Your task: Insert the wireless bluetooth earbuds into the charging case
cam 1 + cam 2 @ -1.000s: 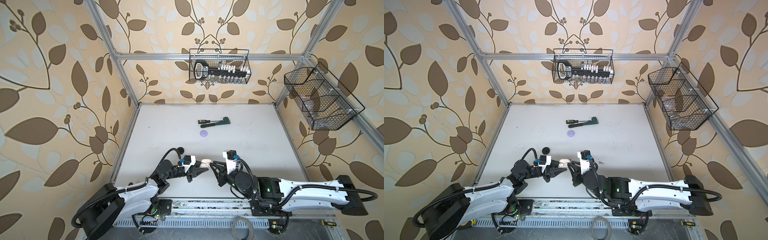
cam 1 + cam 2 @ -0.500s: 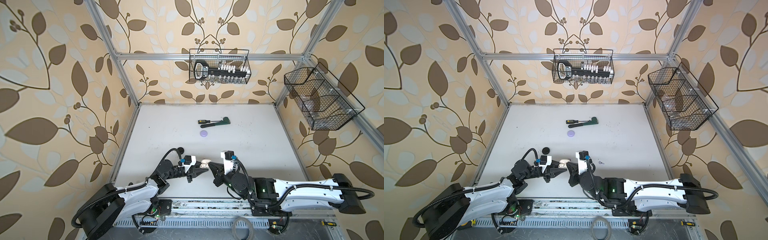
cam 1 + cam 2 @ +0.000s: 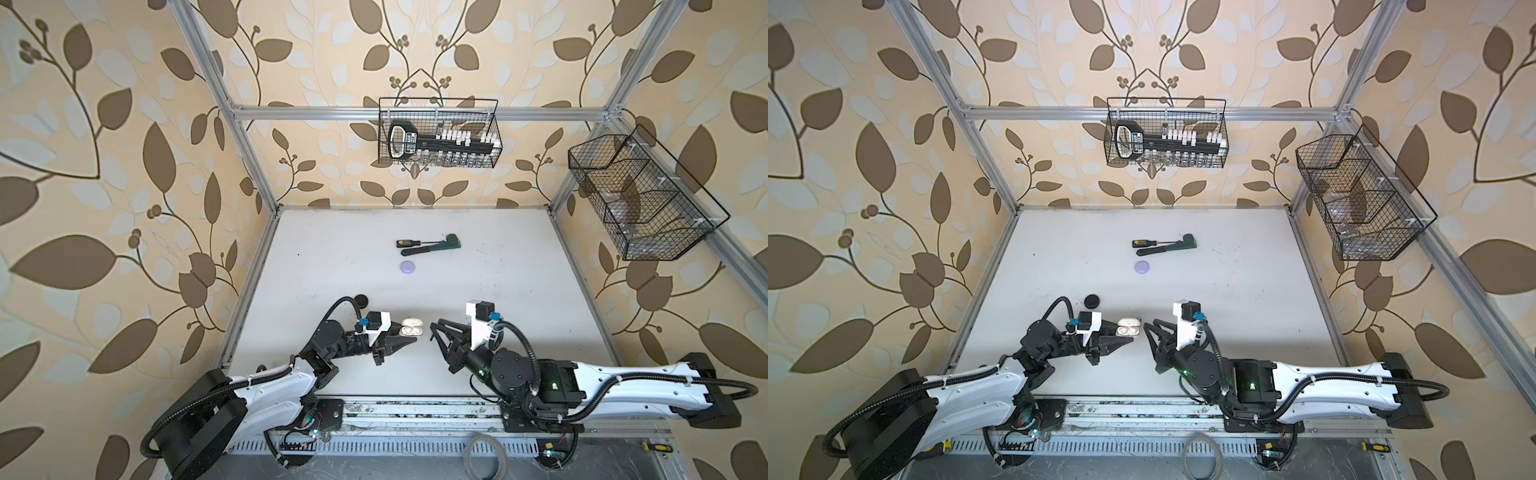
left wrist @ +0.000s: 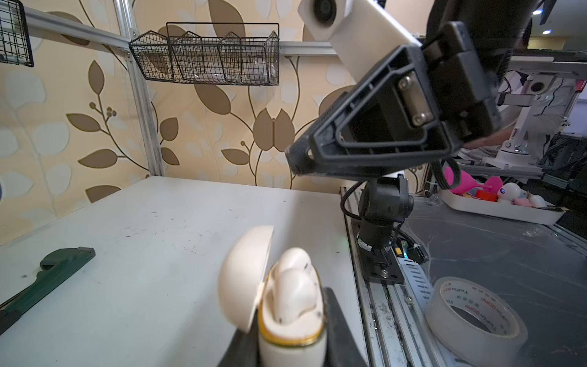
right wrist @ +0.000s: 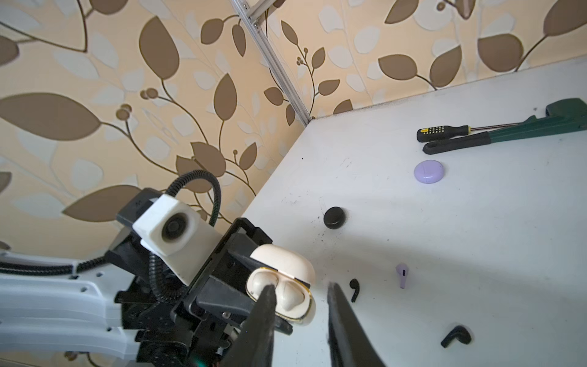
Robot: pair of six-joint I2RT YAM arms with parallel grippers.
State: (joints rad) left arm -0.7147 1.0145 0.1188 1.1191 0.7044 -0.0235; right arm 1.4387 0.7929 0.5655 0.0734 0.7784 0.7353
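– Well, what's closest in on your feed?
– I see the left claw (image 3: pixel 406 335) clenched on a cream-white clamshell charging case (image 4: pixel 290 333), with the lid hinged open. Two cream-white plastic earbuds (image 4: pixel 293 286) sit in its wells.
– And the other arm?
– My right claw (image 5: pixel 300 286) is released, with its jaws apart and nothing between them. In both top views its tips are near the case but clear of it.
– Any loose earbuds?
– I can find three on the white worktop (image 3: pixel 498 270), near the right claw and apart from one another. They are a small black stemmed earbud (image 5: pixel 354 289), a pale lavender stemmed earbud (image 5: pixel 402 275) and a second black earbud (image 5: pixel 455 340).
– Further out?
– A round black closed case (image 3: pixel 362 300) lies just beyond the left arm, and a round lavender closed case (image 3: pixel 407 267) sits toward mid-worktop. Past that, a black-handled screwdriver (image 3: pixel 405 242) with yellow markings lies alongside a dark green pipe wrench (image 3: pixel 440 244). A black wire basket (image 3: pixel 438 100) hangs on the back wall, holding a black rack of small white pieces. A second wire basket (image 3: pixel 665 245) hangs on the right-hand wall.
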